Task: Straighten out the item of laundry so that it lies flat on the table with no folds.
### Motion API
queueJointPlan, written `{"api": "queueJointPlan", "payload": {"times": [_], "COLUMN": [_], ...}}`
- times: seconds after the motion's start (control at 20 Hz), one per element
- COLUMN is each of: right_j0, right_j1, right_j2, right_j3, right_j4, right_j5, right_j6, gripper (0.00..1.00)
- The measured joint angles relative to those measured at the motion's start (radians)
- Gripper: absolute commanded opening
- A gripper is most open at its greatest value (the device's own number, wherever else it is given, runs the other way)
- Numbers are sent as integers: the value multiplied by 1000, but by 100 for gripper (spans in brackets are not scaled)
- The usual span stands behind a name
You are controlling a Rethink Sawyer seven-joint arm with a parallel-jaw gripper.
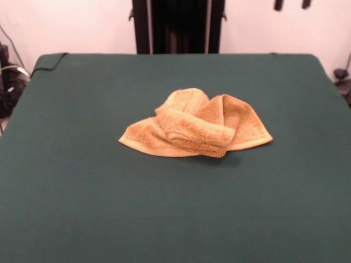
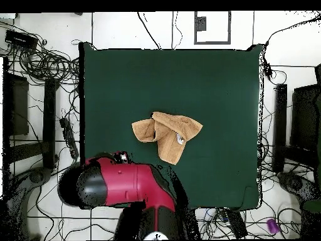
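We're looking at a small orange-tan terry towel (image 1: 194, 126) that's sitting bunched approx mid-table on the big dark green cloth-covered table (image 1: 82, 208), well apart from every edge. It's lying crumpled w/ several layers: in the front view a thick rolled fold is crossing the middle and flaps are poking out left and right. Overhead, the towel (image 2: 167, 135) is showing a small pale patch at one fold, maybe the label, can't confirm. The red and black arm (image 2: 119, 183) is hovering over the table's base-side edge, drawn back and apart from the towel. The jaws are standing wide open and empty. We're judging flattening as not yet begun. Next move: we're needing a reach to an outer flap, pinching one layer only, then pulling outward to unroll the fold.
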Motion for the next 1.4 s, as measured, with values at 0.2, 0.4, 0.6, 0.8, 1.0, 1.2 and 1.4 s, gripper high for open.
{"api": "queueJointPlan", "payload": {"times": [0.2, 0.4, 0.6, 0.8, 1.0, 1.2, 1.4], "right_j0": [36, 90, 127, 158, 156, 128, 80], "right_j1": [73, 171, 237, 294, 331, 351, 351], "right_j2": [-9, -32, -50, -71, -75, -74, -71], "right_j3": [-69, -165, -239, -314, -371, -408, -430], "right_j4": [14, 47, 76, 94, 95, 93, 84], "right_j5": [0, -1, -1, -1, -1, 0, 0], "right_j6": [4, 22, 61, 106, 125, 125, 125], "gripper": [100, 100, 100, 100, 100, 100, 100]}}
